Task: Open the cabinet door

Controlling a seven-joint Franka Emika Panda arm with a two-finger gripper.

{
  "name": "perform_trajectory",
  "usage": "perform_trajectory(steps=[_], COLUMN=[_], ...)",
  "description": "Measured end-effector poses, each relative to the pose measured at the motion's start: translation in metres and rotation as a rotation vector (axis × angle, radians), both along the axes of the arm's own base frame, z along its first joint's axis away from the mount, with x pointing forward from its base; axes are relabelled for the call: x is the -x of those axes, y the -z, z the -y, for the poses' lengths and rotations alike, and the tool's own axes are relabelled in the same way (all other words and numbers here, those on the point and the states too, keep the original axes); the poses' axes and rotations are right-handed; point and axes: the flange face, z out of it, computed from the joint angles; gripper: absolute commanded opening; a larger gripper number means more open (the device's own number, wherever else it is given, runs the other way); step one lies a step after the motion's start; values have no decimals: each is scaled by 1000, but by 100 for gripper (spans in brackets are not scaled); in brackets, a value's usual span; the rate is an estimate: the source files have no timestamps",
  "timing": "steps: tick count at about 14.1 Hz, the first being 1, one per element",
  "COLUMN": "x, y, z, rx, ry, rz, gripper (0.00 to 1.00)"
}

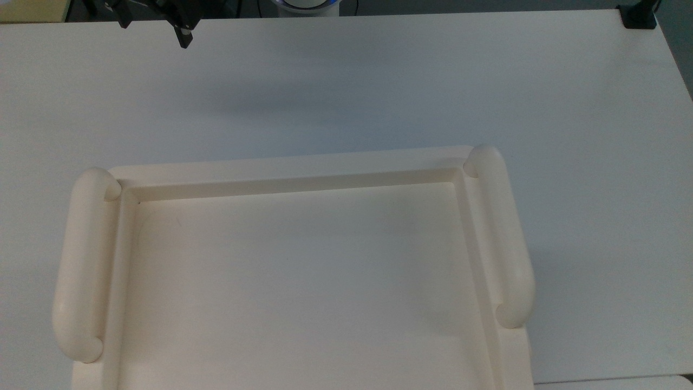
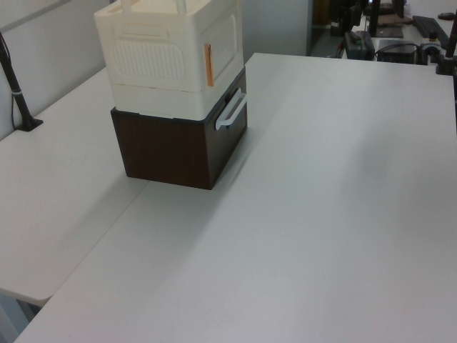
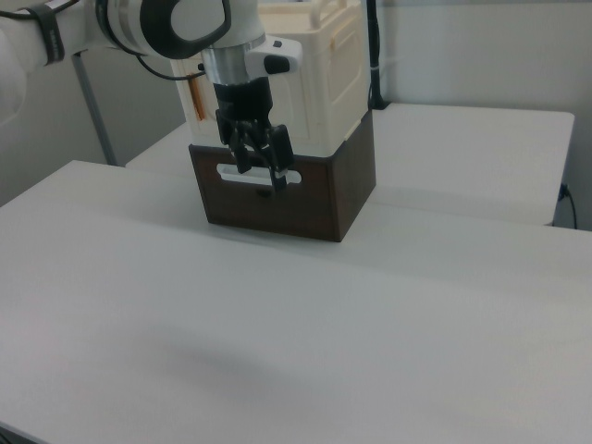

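The cream cabinet (image 2: 171,50) sat on a dark brown drawer box (image 2: 178,146) near the far left corner of the white bench (image 2: 321,214) in the left view. Its recessed top (image 1: 298,281), seen from above, held nothing between the two bar handles (image 1: 81,265). The cabinet door (image 2: 225,43), with an orange fitting (image 2: 208,64) at its edge, lay shut flush against the cabinet front, above the box's white drawer handle (image 2: 232,111). Broad bare bench spread in front of the cabinet toward the near edges. In the right view the gripper (image 3: 264,157) hung in front of the cabinet, overlapping the drawer handle, hiding most of the door; the fingers were open. In the top view the cabinet's near side ran off the frame.
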Motion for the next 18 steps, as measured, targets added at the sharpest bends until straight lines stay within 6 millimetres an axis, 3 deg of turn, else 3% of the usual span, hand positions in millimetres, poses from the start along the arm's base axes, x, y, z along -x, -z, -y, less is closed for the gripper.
perform_trajectory(steps=[10,18], x=[2,-4], y=[3,9], z=[-1,-14], rx=[-5,-7], ry=[-1,-24], rz=[-20,-32], gripper=[100,100])
